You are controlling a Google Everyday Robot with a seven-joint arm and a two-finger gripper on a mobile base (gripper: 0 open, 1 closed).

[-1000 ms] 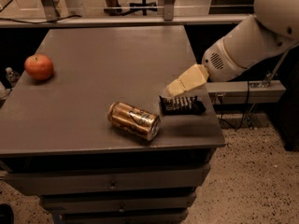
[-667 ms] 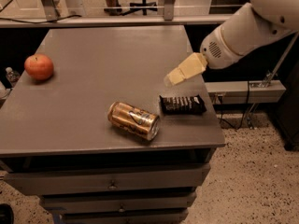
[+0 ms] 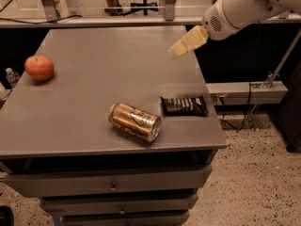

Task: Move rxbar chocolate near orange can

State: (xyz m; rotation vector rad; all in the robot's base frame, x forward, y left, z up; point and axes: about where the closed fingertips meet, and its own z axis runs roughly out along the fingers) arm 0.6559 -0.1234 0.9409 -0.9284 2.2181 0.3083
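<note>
The rxbar chocolate [image 3: 184, 105], a flat dark bar with white lettering, lies on the grey table [image 3: 94, 79] near its right edge. The orange can [image 3: 135, 121], golden-orange with a silver rim, lies on its side just left of the bar, a small gap between them. My gripper [image 3: 181, 47], with pale yellow fingers, hangs in the air above the table's right side, well above and behind the bar, holding nothing.
A red-orange apple [image 3: 39, 68] sits at the table's left. The table has drawers [image 3: 113, 185] below its front edge. A chair base [image 3: 141, 6] and a shelf rail [image 3: 244, 91] stand behind and right of the table.
My gripper has lifted up and back away from the bar, which stays lying next to the can.
</note>
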